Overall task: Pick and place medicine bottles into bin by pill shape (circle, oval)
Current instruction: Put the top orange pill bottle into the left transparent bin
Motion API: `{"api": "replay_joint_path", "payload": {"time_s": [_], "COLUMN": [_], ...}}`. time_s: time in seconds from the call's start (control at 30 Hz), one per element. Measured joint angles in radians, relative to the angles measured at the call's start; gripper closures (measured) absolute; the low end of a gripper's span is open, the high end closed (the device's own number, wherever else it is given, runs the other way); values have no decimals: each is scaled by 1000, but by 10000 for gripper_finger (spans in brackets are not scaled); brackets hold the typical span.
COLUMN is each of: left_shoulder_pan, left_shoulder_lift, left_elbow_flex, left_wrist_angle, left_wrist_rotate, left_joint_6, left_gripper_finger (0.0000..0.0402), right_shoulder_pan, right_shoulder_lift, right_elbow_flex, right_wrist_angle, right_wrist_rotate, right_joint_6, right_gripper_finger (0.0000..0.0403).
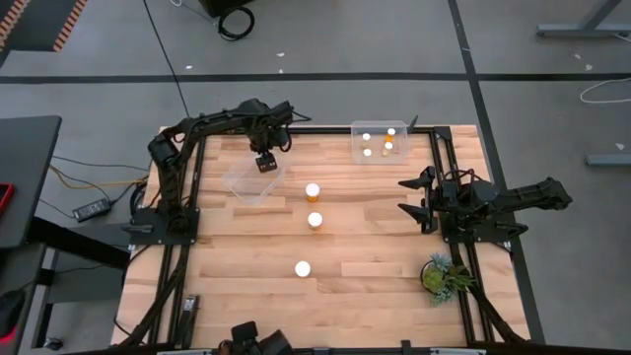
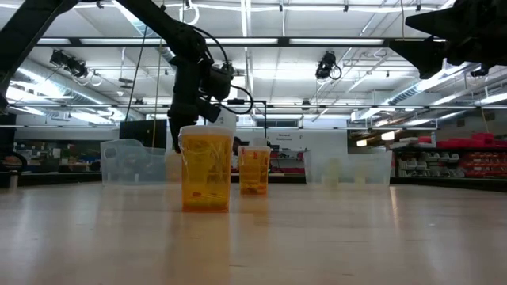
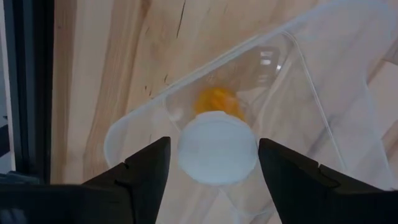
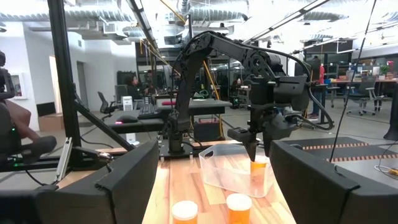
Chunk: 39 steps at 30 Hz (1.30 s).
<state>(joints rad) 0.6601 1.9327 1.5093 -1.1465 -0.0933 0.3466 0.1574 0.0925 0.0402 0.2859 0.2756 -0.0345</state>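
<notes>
An orange medicine bottle with a white cap (image 3: 217,149) is upright inside the clear bin (image 1: 246,184) at the table's far left. My left gripper (image 1: 264,163) points down over it, open, with one finger on each side of the cap. Three more bottles stand on their bases in the table's middle (image 1: 313,190), (image 1: 315,220), (image 1: 303,267). A second clear bin (image 1: 355,146) at the far right holds several bottles. My right gripper (image 1: 414,197) waits open at the right edge with nothing between its fingers. My left gripper comes from above with its fingers on either side of the bottle's white cap (image 3: 186,155). A narrow gap shows between the cap and one finger (image 3: 155,168). Whether the other finger (image 3: 273,168) touches the cap I cannot tell.
A small green potted plant (image 1: 444,276) sits near the right front corner. Black frame rails (image 1: 192,197) run along the table's left and right sides. Bare wood lies between the two bins and around the three standing bottles.
</notes>
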Motion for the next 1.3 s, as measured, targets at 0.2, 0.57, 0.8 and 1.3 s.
{"api": "replay_joint_path", "payload": {"time_s": [0.2, 0.57, 0.8, 1.3], "left_shoulder_pan": [-1, -61, -157, -295], "left_shoulder_lift": [0, -56, -76, -74], "left_elbow_flex": [0, 24, 82, 96], "left_wrist_angle": [-34, -42, -29, 83], "left_wrist_rotate": [-4, -56, -115, -49], "left_joint_6": [-2, 6, 1, -13], "left_gripper_finger": [134, 111, 111, 111], "right_shoulder_pan": [0, 0, 0, 0], "right_shoulder_lift": [0, 0, 0, 0], "right_elbow_flex": [0, 0, 0, 0], "right_wrist_angle": [0, 0, 0, 0], "right_wrist_rotate": [0, 0, 0, 0], "right_joint_6": [0, 0, 0, 0], "right_gripper_finger": [89, 89, 89, 89]}}
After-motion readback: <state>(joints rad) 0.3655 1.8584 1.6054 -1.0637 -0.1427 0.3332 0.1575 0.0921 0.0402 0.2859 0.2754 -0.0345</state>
